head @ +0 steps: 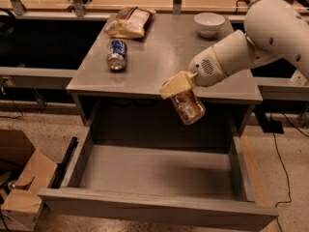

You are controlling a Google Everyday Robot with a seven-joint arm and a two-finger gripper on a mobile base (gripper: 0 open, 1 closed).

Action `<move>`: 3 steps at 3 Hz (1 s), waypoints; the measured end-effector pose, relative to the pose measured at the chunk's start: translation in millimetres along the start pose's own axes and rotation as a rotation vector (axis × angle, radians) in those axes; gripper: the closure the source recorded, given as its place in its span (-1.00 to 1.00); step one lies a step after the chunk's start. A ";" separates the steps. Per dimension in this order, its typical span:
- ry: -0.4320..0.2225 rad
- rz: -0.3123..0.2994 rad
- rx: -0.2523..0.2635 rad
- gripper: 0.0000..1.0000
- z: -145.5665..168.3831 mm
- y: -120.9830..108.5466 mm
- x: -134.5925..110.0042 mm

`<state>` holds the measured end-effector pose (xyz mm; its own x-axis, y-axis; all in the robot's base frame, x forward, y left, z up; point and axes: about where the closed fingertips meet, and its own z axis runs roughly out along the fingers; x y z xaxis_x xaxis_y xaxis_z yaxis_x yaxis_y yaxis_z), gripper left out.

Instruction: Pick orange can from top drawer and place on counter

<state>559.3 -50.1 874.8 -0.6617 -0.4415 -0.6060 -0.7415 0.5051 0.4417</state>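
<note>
My gripper (179, 92) is shut on the orange can (188, 108), an orange-brown can with a silver end. It holds the can tilted in the air, above the back of the open top drawer (154, 170) and just in front of the counter's (164, 52) front edge. The drawer is pulled far out and its inside shows nothing else. The white arm reaches in from the upper right.
On the counter lie a blue-and-white can (116, 54) on its side, a snack bag (130, 21) at the back left and a white bowl (209, 23) at the back right. A cardboard box (21, 182) stands on the floor at left.
</note>
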 end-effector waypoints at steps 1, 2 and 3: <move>-0.003 -0.050 0.099 1.00 -25.6 -20.7 -42.4; -0.043 -0.160 0.260 0.95 -51.6 -63.7 -101.7; -0.091 -0.224 0.340 0.53 -57.4 -92.7 -127.3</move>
<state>705.9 -83.2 949.0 -0.4640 -0.5088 -0.7251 -0.7771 0.6267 0.0576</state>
